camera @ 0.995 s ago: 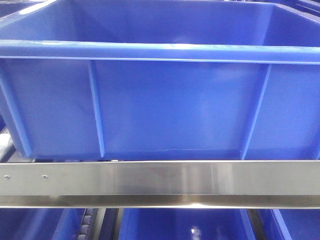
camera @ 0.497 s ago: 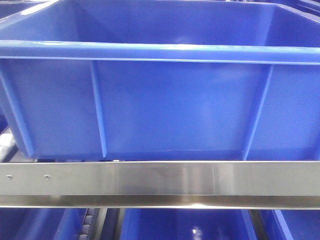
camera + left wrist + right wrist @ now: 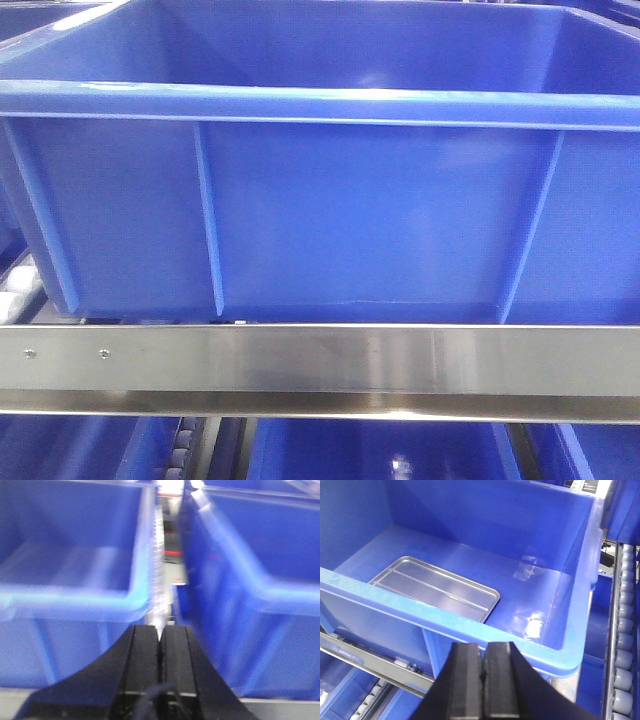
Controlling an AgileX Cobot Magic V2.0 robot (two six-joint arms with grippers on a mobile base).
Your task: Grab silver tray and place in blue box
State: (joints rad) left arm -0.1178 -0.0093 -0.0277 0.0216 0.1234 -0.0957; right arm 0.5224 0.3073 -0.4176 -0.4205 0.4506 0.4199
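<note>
From the front, a large blue box (image 3: 350, 210) fills the view, its thick rim and ribbed side wall sitting just behind a shiny steel rail (image 3: 320, 365). At the left wrist, the left gripper (image 3: 160, 645) has its black fingers pressed together with nothing between them, pointing at the narrow gap between two blurred blue bins (image 3: 75, 580). At the right wrist, the right gripper (image 3: 483, 672) also has its fingers closed together and empty, just outside the box's near rim. The silver tray (image 3: 436, 590) lies flat on the box floor, toward its near left corner. Grey rollers (image 3: 622, 650) run along the far right.
</note>
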